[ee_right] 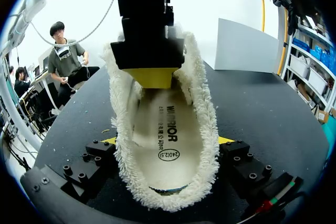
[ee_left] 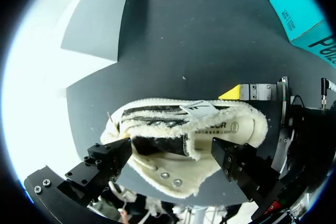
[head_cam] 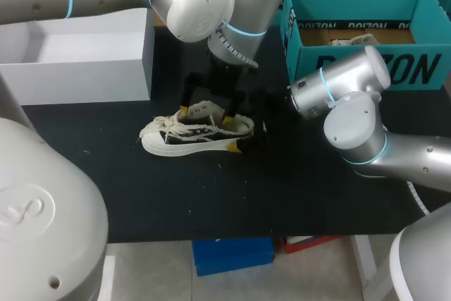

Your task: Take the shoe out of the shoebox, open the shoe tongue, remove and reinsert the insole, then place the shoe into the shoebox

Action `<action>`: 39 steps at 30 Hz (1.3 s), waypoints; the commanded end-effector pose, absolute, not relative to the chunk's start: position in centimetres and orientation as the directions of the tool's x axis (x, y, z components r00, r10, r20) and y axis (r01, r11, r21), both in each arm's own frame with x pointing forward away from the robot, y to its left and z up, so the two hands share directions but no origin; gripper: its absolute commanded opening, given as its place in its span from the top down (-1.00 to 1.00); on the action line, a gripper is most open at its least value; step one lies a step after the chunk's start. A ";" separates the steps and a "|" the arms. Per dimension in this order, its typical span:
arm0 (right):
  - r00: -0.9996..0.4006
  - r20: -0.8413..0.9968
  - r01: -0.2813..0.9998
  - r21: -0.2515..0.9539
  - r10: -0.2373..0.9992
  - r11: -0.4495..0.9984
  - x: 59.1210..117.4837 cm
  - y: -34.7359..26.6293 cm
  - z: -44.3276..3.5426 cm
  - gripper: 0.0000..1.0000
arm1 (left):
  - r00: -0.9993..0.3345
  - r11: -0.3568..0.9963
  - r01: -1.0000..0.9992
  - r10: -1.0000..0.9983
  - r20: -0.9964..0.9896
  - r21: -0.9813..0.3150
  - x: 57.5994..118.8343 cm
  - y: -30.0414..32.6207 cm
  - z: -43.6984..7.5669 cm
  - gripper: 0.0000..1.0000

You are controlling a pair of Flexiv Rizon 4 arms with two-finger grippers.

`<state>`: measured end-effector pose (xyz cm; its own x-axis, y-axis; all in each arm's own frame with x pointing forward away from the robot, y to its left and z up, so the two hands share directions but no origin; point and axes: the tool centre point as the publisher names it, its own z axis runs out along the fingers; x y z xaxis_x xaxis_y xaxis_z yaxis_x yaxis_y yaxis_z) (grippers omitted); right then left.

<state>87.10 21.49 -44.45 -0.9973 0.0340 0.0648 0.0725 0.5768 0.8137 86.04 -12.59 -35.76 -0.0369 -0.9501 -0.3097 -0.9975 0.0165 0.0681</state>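
White fleece-lined shoe [head_cam: 190, 135] sits on the black bench [head_cam: 282, 188]. My right end effector [ee_right: 167, 142] pinches the heel to anchor it. My left end effector [head_cam: 206, 112] is spread over the opening, one finger inside, probably going for the cream insole [ee_right: 168, 124].

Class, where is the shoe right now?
Head view: the shoe lies mid-table, between the white box and teal shoebox, under the left gripper.

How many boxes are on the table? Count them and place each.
2. The white box sits at the table's back left, the teal box at its back right. My left arm and right arm could hide a smaller one.
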 end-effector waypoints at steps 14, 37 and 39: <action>-0.997 0.066 0.074 0.813 0.035 0.578 87.3 21.7 -44.7 1.00 | -0.068 0.040 -0.996 -0.926 -0.371 0.083 85.6 -12.0 -37.3 -0.48; -0.997 0.066 0.074 0.813 0.035 0.578 87.3 21.7 -44.7 1.00 | -0.135 0.097 -0.987 -0.929 -0.343 0.126 85.2 -11.6 -36.5 1.00; -0.997 0.066 0.074 0.813 0.035 0.578 87.3 21.7 -44.7 1.00 | -0.129 0.095 -0.989 -0.934 -0.332 0.116 85.2 -11.6 -36.1 1.00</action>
<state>87.10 21.48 -44.45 -0.9973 0.0341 0.0649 0.0726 0.5768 0.8136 85.50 -12.25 -36.78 -0.1298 -0.9282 -0.3488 -0.9877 0.0901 0.1280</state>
